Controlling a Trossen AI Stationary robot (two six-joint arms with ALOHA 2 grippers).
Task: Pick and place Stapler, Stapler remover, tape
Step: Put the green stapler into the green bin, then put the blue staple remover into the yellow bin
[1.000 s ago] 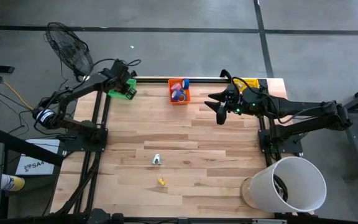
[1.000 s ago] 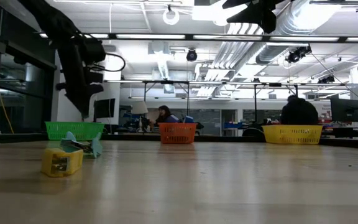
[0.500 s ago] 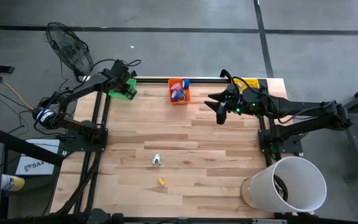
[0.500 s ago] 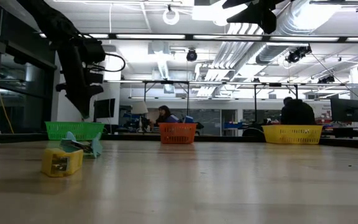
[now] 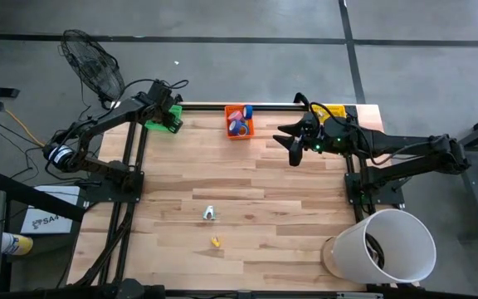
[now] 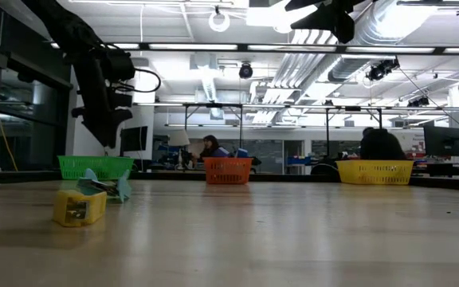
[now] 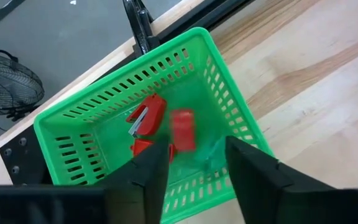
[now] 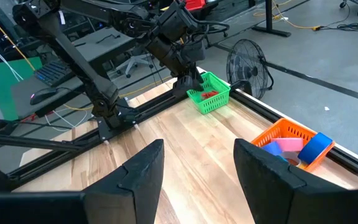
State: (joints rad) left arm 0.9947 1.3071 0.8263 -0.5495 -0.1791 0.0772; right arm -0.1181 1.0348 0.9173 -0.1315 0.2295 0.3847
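Left gripper [image 7: 194,163]: parted, empty, above green bin [image 7: 61,124]; red stapler [image 7: 182,129] dropping below jaws.
Right gripper [image 8: 197,165]: parted, empty, waiting.
Tip: lift straight, clear rim.

A: I have the left arm stretched toward the table's far left corner, its left gripper [image 5: 170,117] hanging over the green basket [image 5: 161,121] and pointing down into it. In the wrist view I see the two fingers [image 7: 145,177] standing apart with clear space between them.

B: And the right arm?

A: I see it reaching in from the right side, well away from the green basket, forearm roughly level. The right gripper [image 5: 293,146] hangs high above the boards, fingers [image 8: 143,165] spread apart with nothing between them.
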